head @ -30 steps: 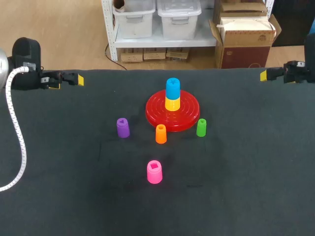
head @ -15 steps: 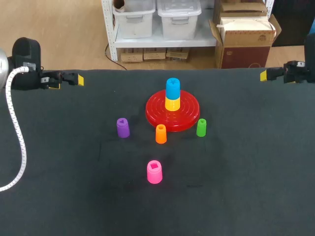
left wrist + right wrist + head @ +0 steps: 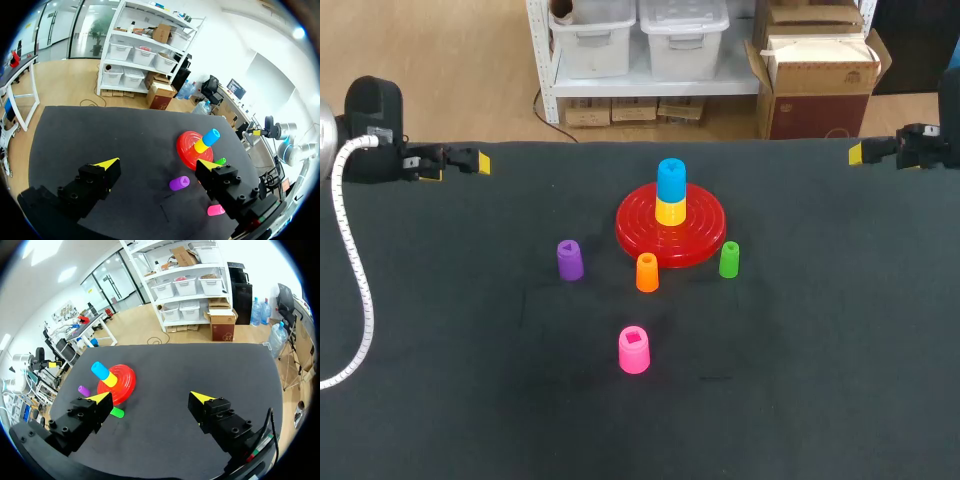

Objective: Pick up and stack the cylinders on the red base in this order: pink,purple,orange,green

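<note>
The red base (image 3: 702,236) carries a yellow cylinder (image 3: 670,211) with a blue one (image 3: 671,179) on top. In front of the base stand the purple (image 3: 569,260), orange (image 3: 647,272) and green (image 3: 729,260) cylinders, and the pink one (image 3: 634,350) is nearer still. My left gripper (image 3: 455,165) rests at the table's far left edge, open and empty, well away from the purple cylinder (image 3: 179,183). My right gripper (image 3: 865,152) is at the far right edge, open (image 3: 150,397), with the base (image 3: 128,377) and green cylinder (image 3: 117,412) well off to its left.
A white cable (image 3: 350,270) from my left arm loops over the table's left side. The black cloth (image 3: 820,350) lies bare around the cylinders and toward the near edge.
</note>
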`<state>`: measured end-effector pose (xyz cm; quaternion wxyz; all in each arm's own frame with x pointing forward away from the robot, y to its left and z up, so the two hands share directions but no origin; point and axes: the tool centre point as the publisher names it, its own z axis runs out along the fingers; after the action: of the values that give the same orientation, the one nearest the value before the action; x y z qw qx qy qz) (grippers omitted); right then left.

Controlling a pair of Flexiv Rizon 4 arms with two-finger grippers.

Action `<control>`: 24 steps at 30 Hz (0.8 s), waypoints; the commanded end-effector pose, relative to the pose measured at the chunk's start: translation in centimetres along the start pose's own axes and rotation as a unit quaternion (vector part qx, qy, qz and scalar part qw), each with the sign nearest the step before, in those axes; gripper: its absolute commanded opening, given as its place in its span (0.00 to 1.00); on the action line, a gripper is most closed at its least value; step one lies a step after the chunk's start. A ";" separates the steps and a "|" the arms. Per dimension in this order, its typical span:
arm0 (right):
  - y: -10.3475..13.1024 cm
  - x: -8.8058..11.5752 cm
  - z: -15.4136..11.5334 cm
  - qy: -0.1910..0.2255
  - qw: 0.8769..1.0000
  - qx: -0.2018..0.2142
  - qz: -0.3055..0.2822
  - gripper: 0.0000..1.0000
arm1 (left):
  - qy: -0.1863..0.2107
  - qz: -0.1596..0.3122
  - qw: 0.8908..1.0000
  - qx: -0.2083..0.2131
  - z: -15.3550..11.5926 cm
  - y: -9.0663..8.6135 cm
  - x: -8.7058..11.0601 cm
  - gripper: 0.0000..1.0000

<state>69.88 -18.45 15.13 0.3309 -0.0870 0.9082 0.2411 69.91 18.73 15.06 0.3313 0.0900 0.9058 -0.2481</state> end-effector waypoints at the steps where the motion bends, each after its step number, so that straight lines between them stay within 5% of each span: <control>1: -0.1 0.0 0.0 0.000 1.000 -0.002 -0.001 1.00 | 0.001 0.000 1.000 -0.002 0.0 0.0 0.0 1.00; 23: -0.1 0.0 0.0 0.000 1.000 -0.002 -0.001 1.00 | 0.001 0.000 1.000 -0.002 0.0 0.0 0.0 1.00; 24: -0.1 0.0 0.0 0.000 1.000 -0.002 -0.001 1.00 | 0.004 0.030 1.000 0.001 0.1 -0.3 0.0 1.00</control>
<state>69.88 -18.45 15.13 0.3309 -0.0870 0.9082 0.2411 69.87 18.67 15.07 0.3318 0.0931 0.9056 -0.2472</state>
